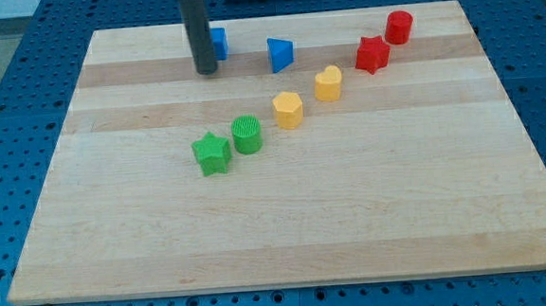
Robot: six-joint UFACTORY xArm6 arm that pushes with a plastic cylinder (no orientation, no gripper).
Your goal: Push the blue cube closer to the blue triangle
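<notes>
The blue cube [219, 42] sits near the view's top, left of centre, partly hidden behind the dark rod. The blue triangle [280, 54] lies to its right, a short gap apart. My tip [206, 71] rests on the board just left of and below the blue cube, close to it or touching; I cannot tell which.
A green star [212, 154] and a green cylinder [247, 135] lie mid-board. Two yellow blocks [288, 109] [328, 83] run diagonally up to the right, then a red star [372, 54] and a red cylinder [398, 27]. The wooden board [287, 228] sits on a blue table.
</notes>
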